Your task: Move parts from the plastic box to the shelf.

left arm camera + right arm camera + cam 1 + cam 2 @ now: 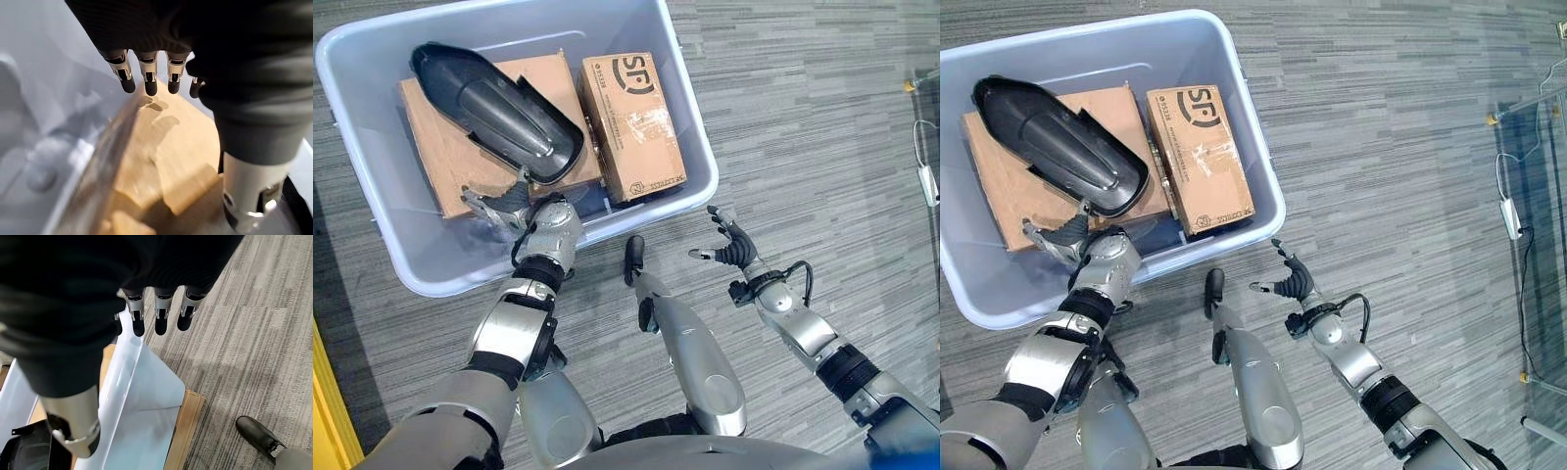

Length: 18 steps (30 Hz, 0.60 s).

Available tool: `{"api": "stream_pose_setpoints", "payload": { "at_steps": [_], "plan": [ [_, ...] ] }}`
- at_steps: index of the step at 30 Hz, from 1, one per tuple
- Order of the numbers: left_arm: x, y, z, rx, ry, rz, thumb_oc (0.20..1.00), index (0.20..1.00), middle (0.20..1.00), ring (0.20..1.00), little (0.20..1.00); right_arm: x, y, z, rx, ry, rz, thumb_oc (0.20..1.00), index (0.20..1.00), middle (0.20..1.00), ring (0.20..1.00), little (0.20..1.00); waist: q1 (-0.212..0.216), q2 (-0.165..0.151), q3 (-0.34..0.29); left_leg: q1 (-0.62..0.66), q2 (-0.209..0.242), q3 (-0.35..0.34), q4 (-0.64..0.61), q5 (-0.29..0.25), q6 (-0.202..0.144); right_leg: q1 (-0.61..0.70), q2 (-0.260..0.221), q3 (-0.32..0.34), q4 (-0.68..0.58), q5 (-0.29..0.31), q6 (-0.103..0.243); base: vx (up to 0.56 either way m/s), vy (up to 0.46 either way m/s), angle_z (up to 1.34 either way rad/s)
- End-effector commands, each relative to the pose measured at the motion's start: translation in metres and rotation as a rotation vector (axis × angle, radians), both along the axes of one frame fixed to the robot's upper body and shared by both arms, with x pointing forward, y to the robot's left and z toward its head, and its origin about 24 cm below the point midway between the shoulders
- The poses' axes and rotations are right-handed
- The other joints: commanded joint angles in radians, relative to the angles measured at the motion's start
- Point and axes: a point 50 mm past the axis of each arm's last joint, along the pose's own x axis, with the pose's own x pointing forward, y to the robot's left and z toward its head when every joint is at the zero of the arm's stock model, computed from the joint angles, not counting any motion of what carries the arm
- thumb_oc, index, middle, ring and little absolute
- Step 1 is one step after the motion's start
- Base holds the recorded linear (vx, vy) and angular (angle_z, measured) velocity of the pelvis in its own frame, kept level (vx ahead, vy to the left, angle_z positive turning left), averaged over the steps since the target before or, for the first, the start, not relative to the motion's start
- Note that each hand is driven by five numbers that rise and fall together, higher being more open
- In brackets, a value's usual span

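Fingers [149, 81] of the left hand [504, 208] hang nearly straight and spread inside the plastic box [690, 127], just above the near edge of a cardboard carton [445, 147], with nothing held. That carton lies along the box's left side, and a long black moulded part [494, 108] rests on top of it, running from the far left corner toward the near wall. A sealed carton [631, 122] lies beside them against the box's right wall. Outside the box, over the grey carpet [803, 117] near its near right corner, the right hand [732, 247] hovers with relaxed, parted fingers [159, 316] and an empty palm.
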Motion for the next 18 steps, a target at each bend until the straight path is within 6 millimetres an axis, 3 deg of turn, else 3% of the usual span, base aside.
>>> {"api": "stream_pose_setpoints", "payload": {
  "at_steps": [1, 9, 18],
  "plan": [
    [0.011, 0.013, 0.033, 0.077, -0.091, -0.061, 1.000, 1.000, 1.000, 1.000, 1.000, 0.004, 0.005, 0.018, 0.062, -0.068, -0.002, 1.000, 1.000, 1.000, 1.000, 1.000, 0.019, -0.133, 0.013, -0.163, 0.007, -0.055, 0.138, 0.013, -0.007, 0.022, -0.021, 0.016, 0.116, -0.137, 0.083, 0.01, -0.066, 0.03],
    [0.015, 0.010, 0.034, 0.215, 0.061, -0.138, 1.000, 1.000, 1.000, 1.000, 1.000, 0.001, 0.003, 0.018, 0.059, -0.063, -0.001, 1.000, 1.000, 1.000, 1.000, 1.000, 0.013, -0.138, 0.013, -0.186, 0.008, -0.058, 0.151, 0.012, -0.004, -0.001, -0.018, 0.017, 0.126, -0.132, 0.082, 0.02, -0.030, 0.01],
    [0.019, 0.010, 0.058, 0.326, -0.069, -0.174, 1.000, 1.000, 1.000, 1.000, 1.000, 0.000, -0.002, 0.020, 0.040, -0.075, -0.004, 1.000, 1.000, 1.000, 1.000, 1.000, -0.001, -0.130, 0.013, -0.201, 0.009, -0.046, 0.168, 0.007, -0.001, -0.028, -0.018, 0.021, 0.150, -0.139, 0.076, 0.01, -0.005, 0.00]
  ]
}}
